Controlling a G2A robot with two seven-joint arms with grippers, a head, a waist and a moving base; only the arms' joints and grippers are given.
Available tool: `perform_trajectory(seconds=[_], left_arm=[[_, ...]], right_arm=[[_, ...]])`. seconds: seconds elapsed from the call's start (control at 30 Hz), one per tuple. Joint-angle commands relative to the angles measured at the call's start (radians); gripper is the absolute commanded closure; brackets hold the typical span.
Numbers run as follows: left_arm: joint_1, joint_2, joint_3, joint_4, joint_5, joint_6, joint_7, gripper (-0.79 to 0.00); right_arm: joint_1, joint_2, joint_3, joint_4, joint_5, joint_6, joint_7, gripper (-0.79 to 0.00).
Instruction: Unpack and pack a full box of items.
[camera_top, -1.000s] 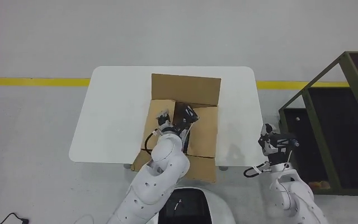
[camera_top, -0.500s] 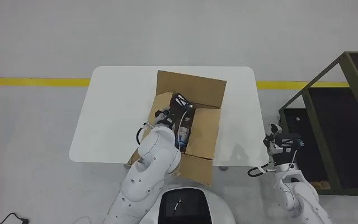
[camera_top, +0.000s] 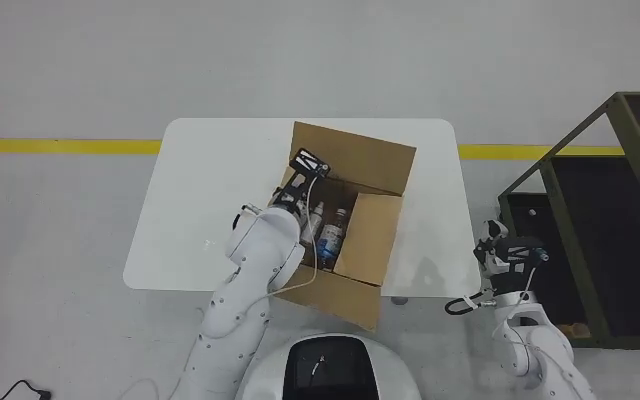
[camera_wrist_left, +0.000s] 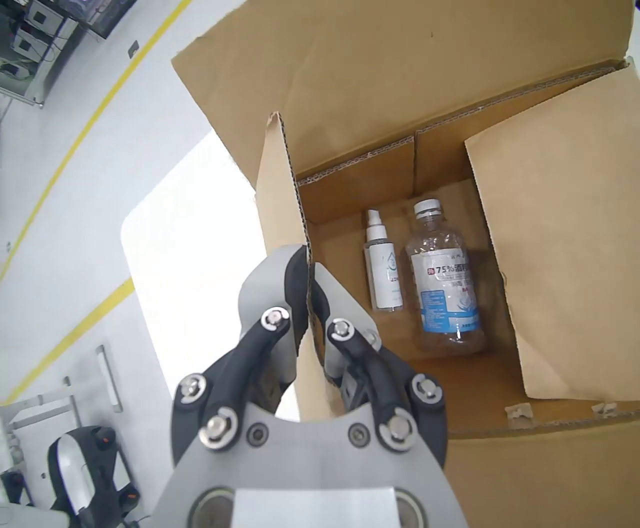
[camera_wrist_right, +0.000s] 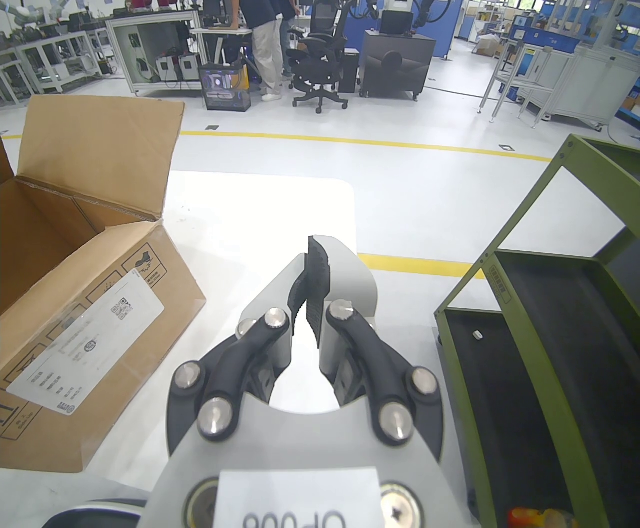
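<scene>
Cardboard box (camera_top: 368, 238) sits mid-table, its left flap (camera_wrist_left: 275, 200) pinched in the closed left gripper (camera_wrist_left: 309, 270), so swing it outward gently since the box probably slides easily, while the right gripper (camera_wrist_right: 312, 280) hangs closed, empty, right of the table (camera_top: 200, 200).

We locate box (camera_top: 362, 160) on table (camera_top: 200, 200), right of centre. In box: 2 items lying side by side, spray bottle (camera_wrist_left: 382, 270) left of larger bottle (camera_wrist_left: 447, 295). Left gripper (camera_wrist_left: 310, 290) astride left flap (camera_wrist_left: 280, 200). Right gripper (camera_wrist_right: 312, 280) beyond table's right edge, beside cart (camera_wrist_right: 550, 325).
</scene>
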Motion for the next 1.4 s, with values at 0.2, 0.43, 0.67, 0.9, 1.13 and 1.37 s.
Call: perform_trajectory(seconds=[0.2,0.43,0.67,0.9,1.13,1.37], left_arm=[[-0.004,0.001,-0.005,0.005,-0.015,-0.001,0.003,0.0],[-0.004,0.001,-0.005,0.005,-0.015,-0.001,0.003,0.0],[0.013,0.002,-0.015,0.003,-0.028,0.015,0.037,0.0],[0.014,0.005,-0.047,-0.011,-0.065,0.038,0.044,0.0],[0.004,0.005,-0.075,-0.016,-0.15,0.059,0.04,0.0],[-0.013,0.007,-0.106,-0.019,-0.228,0.07,0.031,0.0]], right_arm=[[0.0,0.0,0.0,0.0,0.0,0.0,0.0,0.0],[0.0,0.0,0.0,0.0,0.0,0.0,0.0,0.0],[0.0,0.0,0.0,0.0,0.0,0.0,0.0,0.0],[0.0,0.0,0.0,0.0,0.0,0.0,0.0,0.0],[0.0,0.0,0.0,0.0,0.0,0.0,0.0,0.0],[0.0,0.0,0.0,0.0,0.0,0.0,0.0,0.0]])
